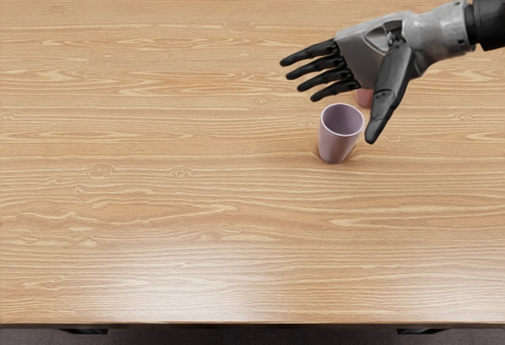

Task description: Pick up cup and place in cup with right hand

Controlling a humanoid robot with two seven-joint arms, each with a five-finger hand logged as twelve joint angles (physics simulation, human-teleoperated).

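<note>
Four black fingers of the right hand are spreading wide toward nine o'clock. Below them, one tapered mauve cup is standing upright on the bench, between two and three o'clock from its centre. At the cup's one o'clock, a pink object is showing partly, the hand mostly hiding it. The thumb is angling toward seven o'clock, its tip just beside the cup; the forearm is entering from two o'clock.

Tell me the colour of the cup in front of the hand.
Pale purple cup, best seen in the head view.
</note>
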